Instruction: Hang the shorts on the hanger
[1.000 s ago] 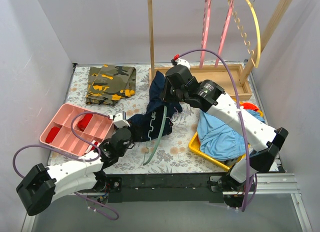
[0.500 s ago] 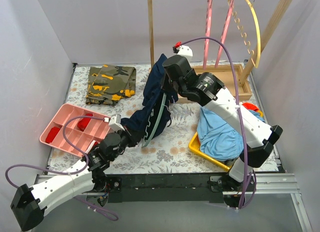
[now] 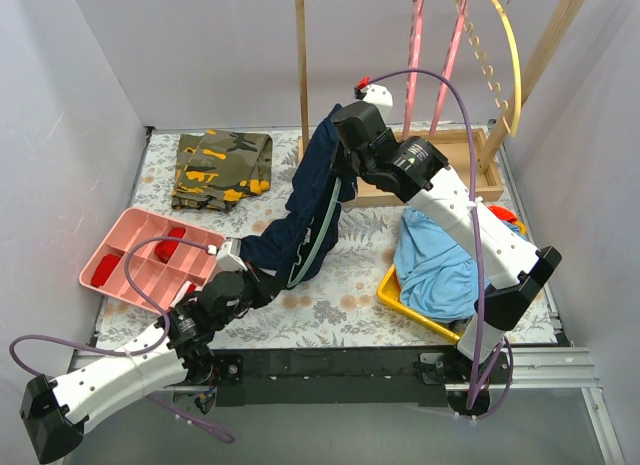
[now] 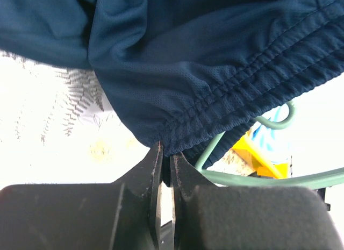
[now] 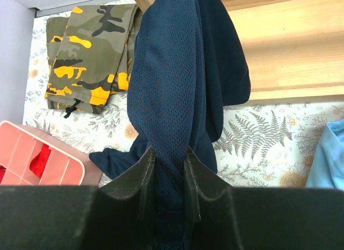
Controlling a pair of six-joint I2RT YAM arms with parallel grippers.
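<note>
The dark navy shorts (image 3: 312,200) hang stretched between my two grippers above the table. My right gripper (image 3: 340,150) is shut on their upper end, near the wooden rack; in the right wrist view the fabric (image 5: 172,88) is bunched between its jaws (image 5: 167,158). My left gripper (image 3: 262,277) is shut on the elastic waistband (image 4: 226,105) at the lower end (image 4: 165,153). The pale green hanger (image 3: 322,240) hangs inside the shorts; its arm and loop show in the left wrist view (image 4: 269,177).
A camouflage garment (image 3: 222,167) lies at the back left. A pink compartment tray (image 3: 125,265) sits on the left. A light blue garment (image 3: 440,270) lies on a yellow tray (image 3: 400,297) on the right. A wooden rack (image 3: 302,75) with pink hangers (image 3: 412,55) and a yellow hanger (image 3: 512,55) stands behind.
My right gripper has lifted the shorts up and back toward the rack. My left gripper has moved toward the front edge of the table with the waistband, stretching the shorts; the hanger rose off the table with them.
</note>
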